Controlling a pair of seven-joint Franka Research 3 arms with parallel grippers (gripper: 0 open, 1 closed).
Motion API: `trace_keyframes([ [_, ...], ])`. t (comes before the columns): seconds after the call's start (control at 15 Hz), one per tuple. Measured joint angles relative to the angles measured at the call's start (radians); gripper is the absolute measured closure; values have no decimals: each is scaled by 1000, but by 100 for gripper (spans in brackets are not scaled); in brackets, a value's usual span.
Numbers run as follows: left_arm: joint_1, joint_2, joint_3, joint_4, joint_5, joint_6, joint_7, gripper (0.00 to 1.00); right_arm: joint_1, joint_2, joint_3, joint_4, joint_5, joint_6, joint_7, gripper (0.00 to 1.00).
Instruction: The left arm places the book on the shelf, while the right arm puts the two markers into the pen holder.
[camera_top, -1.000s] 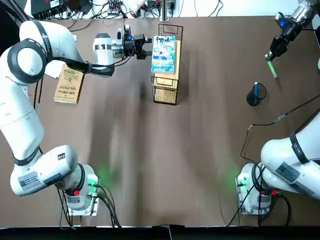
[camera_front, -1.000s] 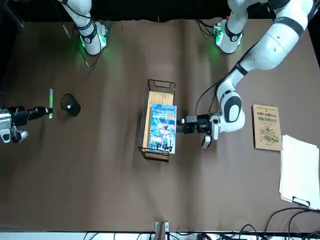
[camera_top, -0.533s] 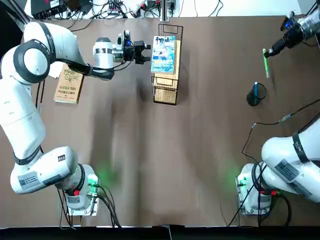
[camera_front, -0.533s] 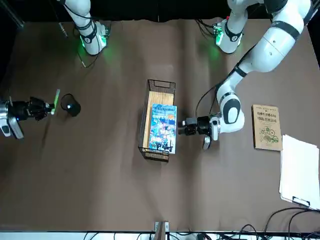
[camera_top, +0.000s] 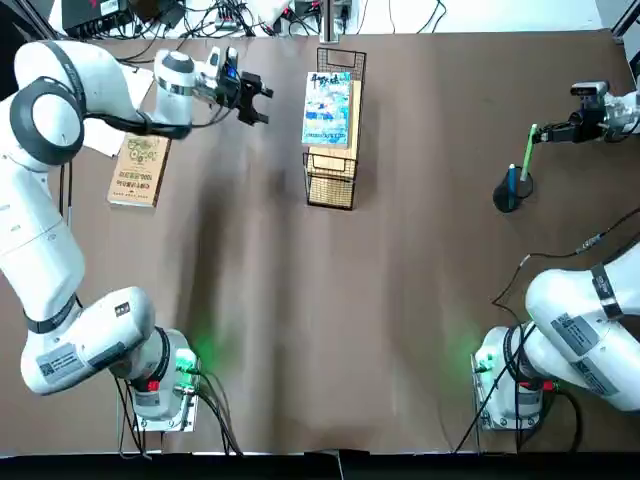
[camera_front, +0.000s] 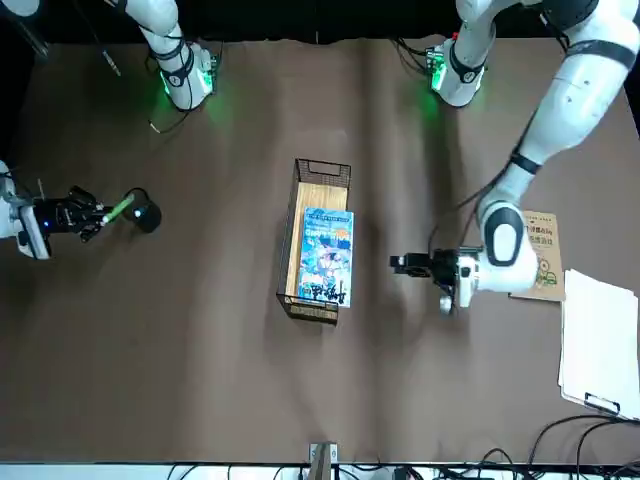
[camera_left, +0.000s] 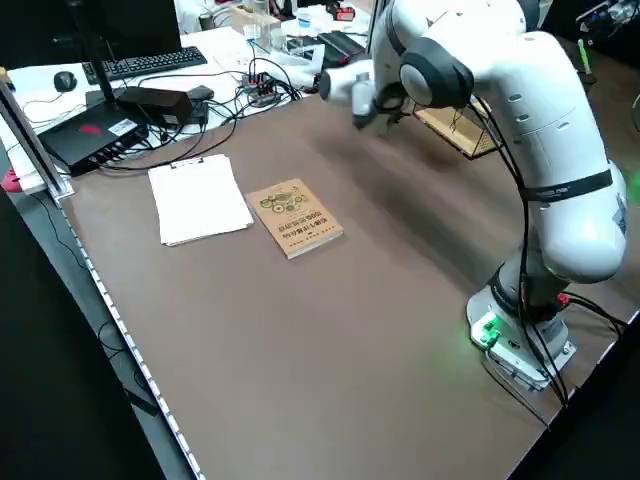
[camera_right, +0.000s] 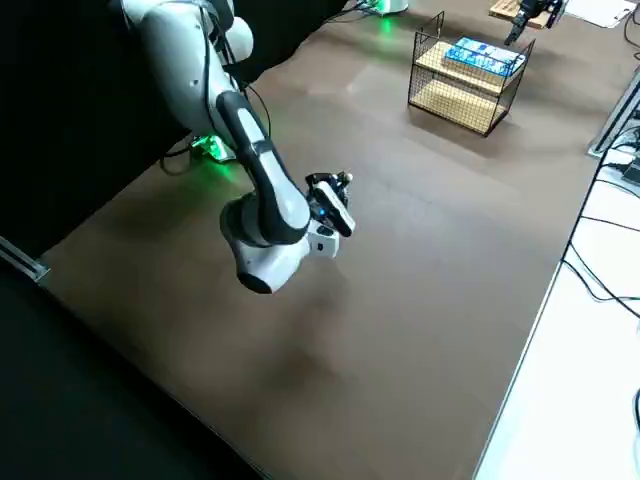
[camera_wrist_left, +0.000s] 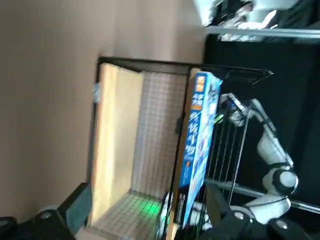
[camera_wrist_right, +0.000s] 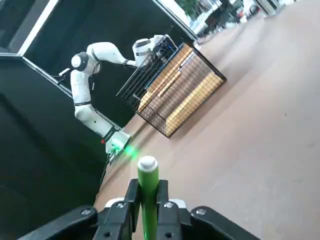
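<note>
step: second marker going in | right gripper (camera_top: 548, 131) fingers clamp green marker (camera_top: 528, 151), tilted over pen holder (camera_top: 508, 193), blue marker (camera_top: 511, 178) inside | book (camera_top: 327, 107) on shelf (camera_top: 332, 190) | left gripper (camera_top: 256, 101) fingers spread, empty | next: upright the marker, lower, release

- Your left arm (camera_top: 45, 230) is built of glossy white shells with grey bands at the joints; a black ring circles its large round joint cap.
- Its base (camera_top: 160, 385) glows green, shows a small red part, and carries a white label with dark print on the link above.
- Your right arm (camera_top: 580, 330) matches it: white shells, grey joint bands, a labelled link, a green-lit base (camera_top: 500, 385).
- Thin black cables trail from both bases and along each arm.
- Each wrist ends in black hardware; a small blue light shows near each.
</note>
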Motion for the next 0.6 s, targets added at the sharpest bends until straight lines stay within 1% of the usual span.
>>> trace_keyframes([
  [0.07, 14, -6, -2, 25, 100, -32, -86, 0, 0, 15, 0, 0, 8, 1, -31, 83],
  [0.2, 50, -23, -12, 51, 258, -72, -190, 0, 0, 32, 0, 0, 14, 6, -58, 83],
  [0.27, 74, -34, -18, 55, 311, -91, -214, 0, 0, 34, 0, 1, 14, 7, -63, 83],
  [0.4, 140, -52, -37, 66, 393, -174, -236, 0, -3, 34, -1, 4, 15, 7, -67, 83],
  [0.6, 214, -63, -57, 134, 548, -313, -316, 0, -13, 34, -2, 5, 15, 6, -68, 79],
])
